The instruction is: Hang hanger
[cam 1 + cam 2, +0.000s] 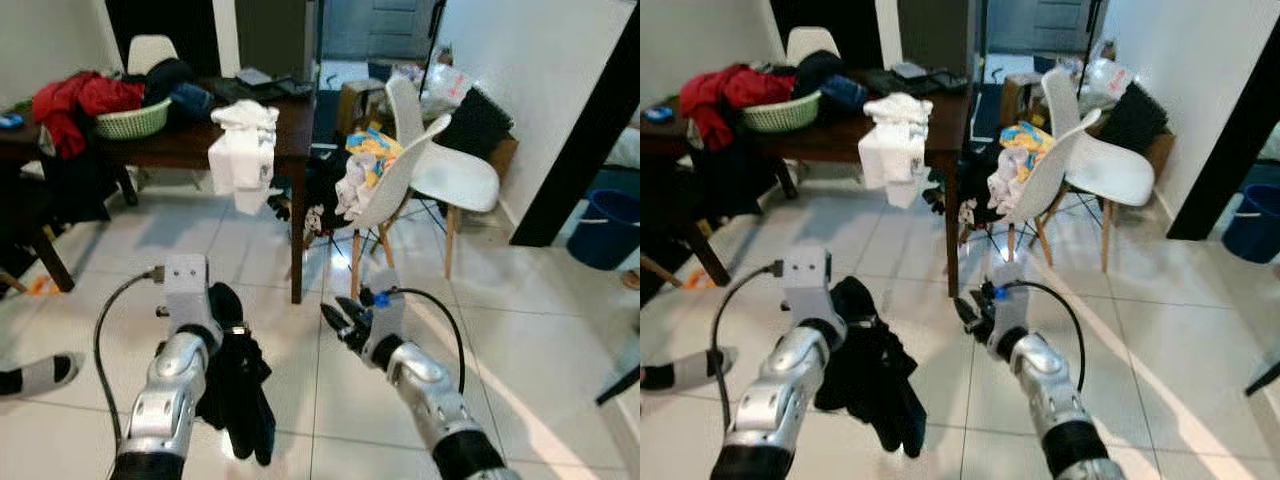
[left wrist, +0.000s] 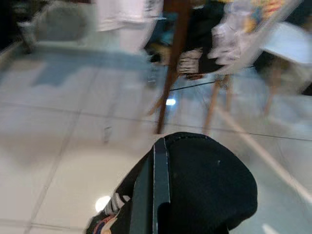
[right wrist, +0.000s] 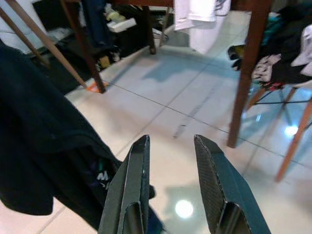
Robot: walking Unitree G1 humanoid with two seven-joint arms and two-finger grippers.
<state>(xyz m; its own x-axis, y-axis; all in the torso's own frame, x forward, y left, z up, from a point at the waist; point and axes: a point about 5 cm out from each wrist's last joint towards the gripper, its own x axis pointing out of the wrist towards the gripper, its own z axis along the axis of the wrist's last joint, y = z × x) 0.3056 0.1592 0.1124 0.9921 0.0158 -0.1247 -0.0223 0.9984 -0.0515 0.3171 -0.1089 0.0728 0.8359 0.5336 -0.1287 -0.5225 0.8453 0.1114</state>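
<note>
My left gripper (image 1: 226, 305) is shut on a black garment (image 1: 240, 385) that droops from it toward the tiled floor; the cloth (image 2: 204, 190) is around its fingers, which show in the left wrist view. No hanger can be made out in the cloth. My right gripper (image 1: 340, 322) is held beside it to the right, open, with nothing between its fingers (image 3: 134, 180). The black garment (image 3: 44, 146) hangs close by in the right wrist view.
A dark wooden table (image 1: 200, 140) ahead carries a green basket (image 1: 132, 120) of clothes, with a white cloth (image 1: 243, 155) hanging off its edge. White chairs (image 1: 430, 170) draped with clothes stand to the right. A blue bucket (image 1: 610, 228) sits far right. A person's socked foot (image 1: 35, 372) lies at left.
</note>
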